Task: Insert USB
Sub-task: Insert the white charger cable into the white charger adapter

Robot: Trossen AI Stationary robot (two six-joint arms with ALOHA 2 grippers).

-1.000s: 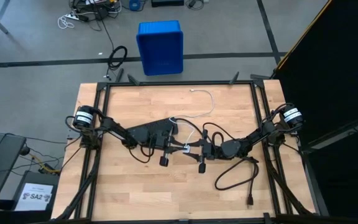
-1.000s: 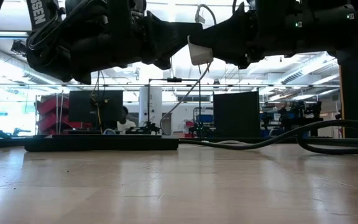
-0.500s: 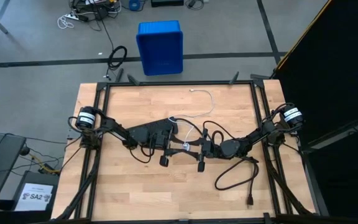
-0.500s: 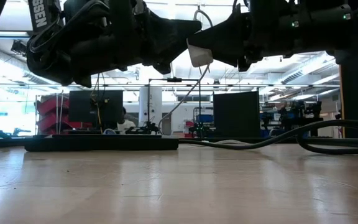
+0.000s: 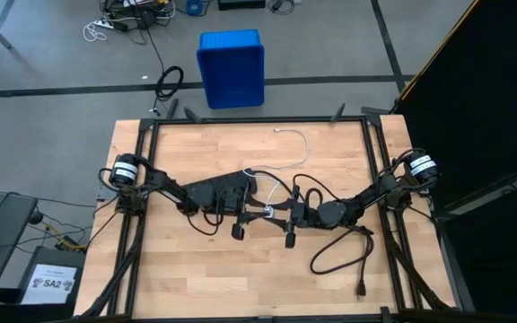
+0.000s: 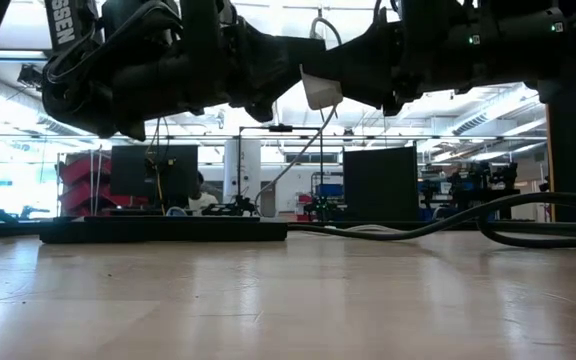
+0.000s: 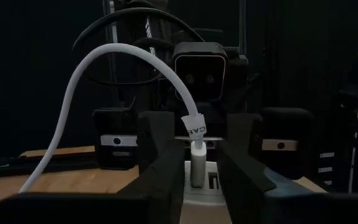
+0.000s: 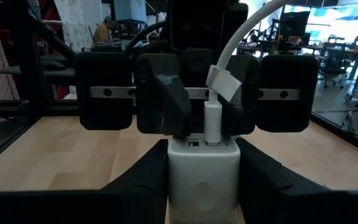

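Note:
Both arms meet above the table's middle, fingers pointing at each other. My left gripper [image 5: 258, 212] [image 7: 199, 171] is part open around the white USB plug [image 7: 197, 163]. The thin white cable [image 5: 302, 148] arches up from the plug and trails toward the far edge, where its free end [image 5: 279, 131] lies on the wood. A white tag [image 6: 318, 88] sits on the cable just behind the plug. My right gripper [image 5: 276, 213] [image 8: 204, 180] is shut on a white charger block [image 8: 204, 163]. The plug's tip meets the block's port face [image 8: 194, 143]; how deep it sits is hidden. My left gripper has the USB plug's body [image 8: 212, 121] between its two parted fingers [image 8: 166, 106], with gaps beside it, coming level from the table's left. The plug is lifted clear and points along the fingers at the block. My right gripper pinches the charger block by its two sides [image 8: 176, 168], level from the table's right. The block is lifted clear, port face turned to the plug.
A black power strip [image 6: 163, 230] lies flat on the table under the left arm. Its thick black cord [image 5: 339, 251] loops across the right half, ending in a plug near the near edge [image 5: 363, 289]. A blue bin [image 5: 232, 67] stands on the floor beyond the table.
The two grippers have drawn slightly closer together, the left one edging toward the table's right; the bright gap between them in the low view has narrowed.

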